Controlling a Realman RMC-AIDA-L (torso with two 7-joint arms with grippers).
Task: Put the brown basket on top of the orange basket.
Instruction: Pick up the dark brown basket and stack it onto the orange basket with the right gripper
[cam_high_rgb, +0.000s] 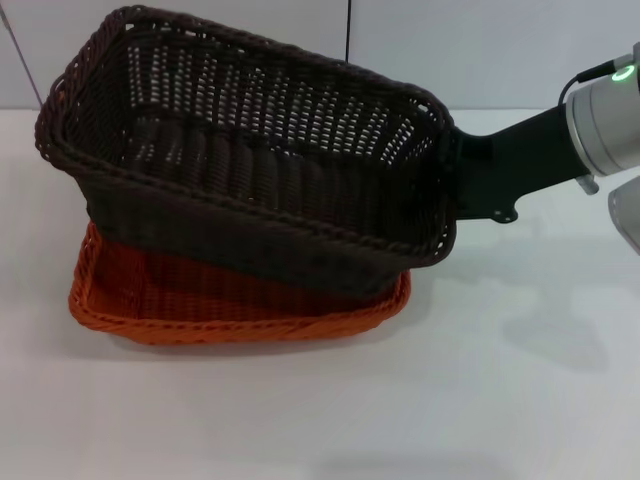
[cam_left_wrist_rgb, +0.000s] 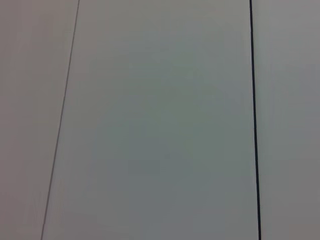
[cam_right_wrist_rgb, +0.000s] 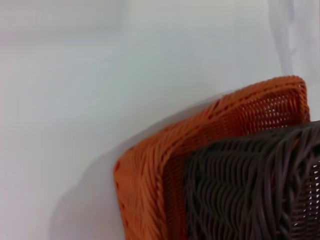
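The brown basket (cam_high_rgb: 250, 160) hangs tilted over the orange basket (cam_high_rgb: 230, 300), its left end higher and its lower edge dipping toward the orange basket's inside; whether they touch I cannot tell; in the right wrist view the brown weave (cam_right_wrist_rgb: 250, 185) sits just inside the orange rim (cam_right_wrist_rgb: 150, 175). Its long axis runs left to right, roughly matching the orange one's. The right gripper (cam_high_rgb: 452, 190) is at the brown basket's right end and appears clamped on that rim, its fingers hidden behind the weave. The left arm is out of sight; its camera shows only a plain wall. The white table (cam_high_rgb: 520, 400) lies open on all sides; I judge levelling and lowering remain.
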